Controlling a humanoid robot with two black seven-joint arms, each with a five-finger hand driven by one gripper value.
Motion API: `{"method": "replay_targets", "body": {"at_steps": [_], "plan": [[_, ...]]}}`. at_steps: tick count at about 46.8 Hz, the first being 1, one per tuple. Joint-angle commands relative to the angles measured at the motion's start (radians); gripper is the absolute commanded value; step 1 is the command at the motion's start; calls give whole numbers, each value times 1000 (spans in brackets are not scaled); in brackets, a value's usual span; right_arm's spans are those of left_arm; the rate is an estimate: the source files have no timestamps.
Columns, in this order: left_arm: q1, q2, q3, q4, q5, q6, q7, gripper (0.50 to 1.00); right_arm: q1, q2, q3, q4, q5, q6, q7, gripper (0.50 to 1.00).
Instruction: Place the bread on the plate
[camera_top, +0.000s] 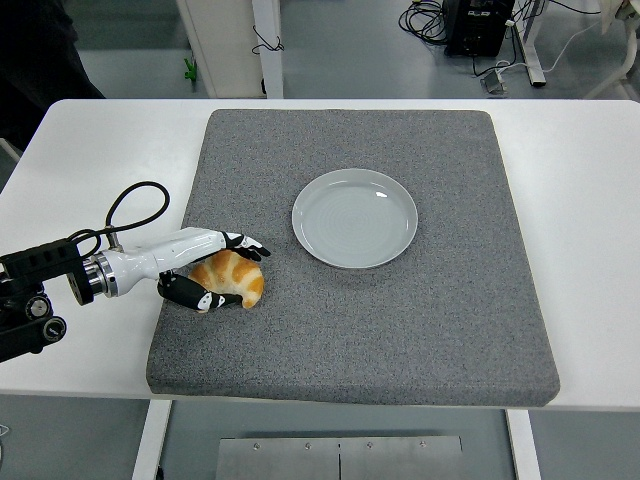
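The bread is a golden croissant (234, 277) lying on the grey mat (400, 320) near its left edge. My left hand (222, 270) comes in from the left and is closed around the croissant, with fingers (248, 243) over its far side and the thumb (205, 298) against its near side. The croissant rests on the mat. The empty pale grey plate (355, 218) sits on the mat to the right and a little farther back, apart from the hand. My right arm is out of view.
The grey mat covers most of the white table (590, 220). A black cable (135, 205) loops above my left wrist. Table legs and cables stand on the floor beyond the table's far edge.
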Motion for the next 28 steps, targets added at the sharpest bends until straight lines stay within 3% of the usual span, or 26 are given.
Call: {"method": "replay_targets", "body": {"at_steps": [1, 4, 24, 28], "plan": [[0, 0, 0, 0, 1, 2, 0, 757, 0, 0, 0, 0, 1, 0, 1, 1000], [0, 2, 0, 0, 2, 2, -2, 746, 0, 0, 0, 0, -1, 0, -1, 1000], [-8, 5, -1, 4, 33, 2, 0, 528, 0, 0, 0, 0, 1, 0, -1, 1000], [-18, 6, -3, 4, 33, 0, 0, 520, 0, 0, 0, 2, -1, 0, 1, 1000]]}}
